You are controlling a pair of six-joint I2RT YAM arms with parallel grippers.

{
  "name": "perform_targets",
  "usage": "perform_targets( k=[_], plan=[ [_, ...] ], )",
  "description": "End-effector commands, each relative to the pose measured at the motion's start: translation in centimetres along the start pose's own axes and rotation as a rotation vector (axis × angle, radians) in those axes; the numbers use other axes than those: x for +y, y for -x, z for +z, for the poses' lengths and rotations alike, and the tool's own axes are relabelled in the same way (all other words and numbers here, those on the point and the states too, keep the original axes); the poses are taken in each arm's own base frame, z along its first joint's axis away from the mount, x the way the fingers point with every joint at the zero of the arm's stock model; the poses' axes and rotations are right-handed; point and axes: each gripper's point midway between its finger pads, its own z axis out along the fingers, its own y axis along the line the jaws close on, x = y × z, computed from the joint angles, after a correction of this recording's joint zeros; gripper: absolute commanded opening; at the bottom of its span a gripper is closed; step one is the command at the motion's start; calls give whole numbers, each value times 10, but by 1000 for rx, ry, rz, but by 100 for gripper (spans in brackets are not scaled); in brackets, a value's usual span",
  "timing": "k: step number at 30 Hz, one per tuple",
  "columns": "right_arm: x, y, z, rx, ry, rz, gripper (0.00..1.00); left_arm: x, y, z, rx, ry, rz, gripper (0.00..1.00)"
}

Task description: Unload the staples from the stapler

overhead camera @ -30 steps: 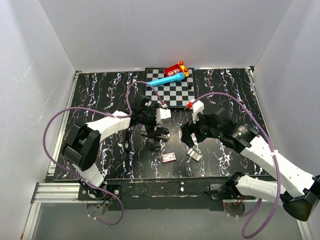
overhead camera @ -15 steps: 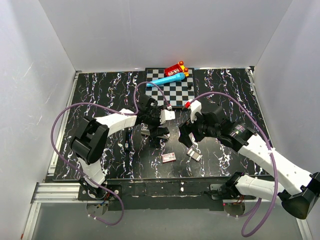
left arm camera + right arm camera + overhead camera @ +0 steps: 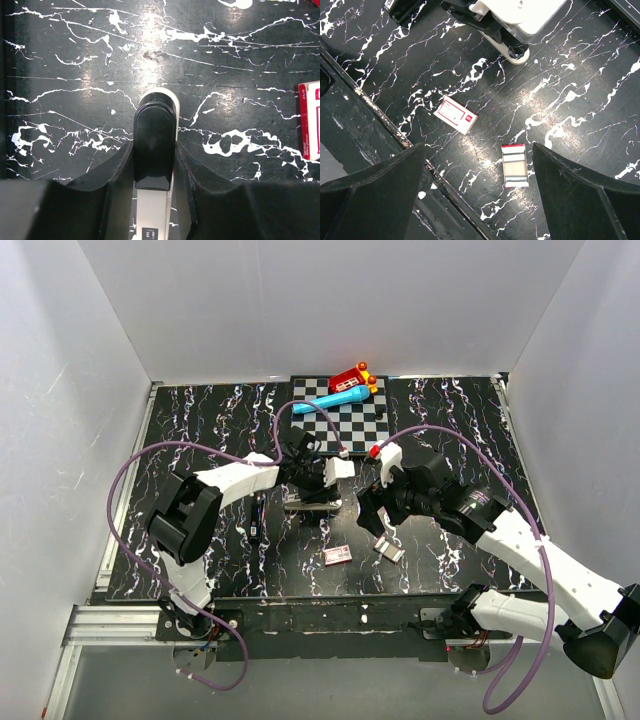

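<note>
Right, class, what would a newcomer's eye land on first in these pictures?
The stapler, clamped in the left gripper at the centre. Beside it the right gripper hangs open above a pink-and-white box. At the far edge, a blue tube and a red toy lie at the back of a checkerboard.

White link shells with black joint housings are being observed on the left arm [image 3: 235,478] and right arm [image 3: 545,558]; purple cables [image 3: 135,458] are being routed along both; matte black fingers [image 3: 85,205] are being noted on the left gripper [image 3: 154,150] and right gripper [image 3: 477,147].
</note>
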Motion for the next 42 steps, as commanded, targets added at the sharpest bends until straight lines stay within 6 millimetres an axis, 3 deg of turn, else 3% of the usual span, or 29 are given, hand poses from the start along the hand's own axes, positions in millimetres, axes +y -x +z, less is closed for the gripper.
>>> perform_targets(
  k=[1,7,12,23,25,29,31,37,42],
  plan=[
    [5,8,-2,-42,21,-1,95,8,12,-2,1,8,2,22],
    [3,11,-7,-57,7,-4,96,13,13,-3,21,30,-41,6],
    [2,16,-13,-69,-6,-5,96,29,15,-2,101,71,-253,1],
    [5,18,-16,-64,0,15,96,29,16,-8,143,161,-596,0],
    [5,19,-17,-68,2,20,96,29,14,-9,144,184,-642,5],
    [7,18,-17,-58,11,36,97,23,10,-11,111,213,-676,37],
    [7,15,-17,-49,7,36,97,19,7,-12,101,215,-678,48],
    [2,11,-18,-37,-21,40,98,18,7,-16,71,254,-662,55],
    [2,11,-20,-42,-25,48,98,26,21,-28,9,322,-608,57]
  ],
)
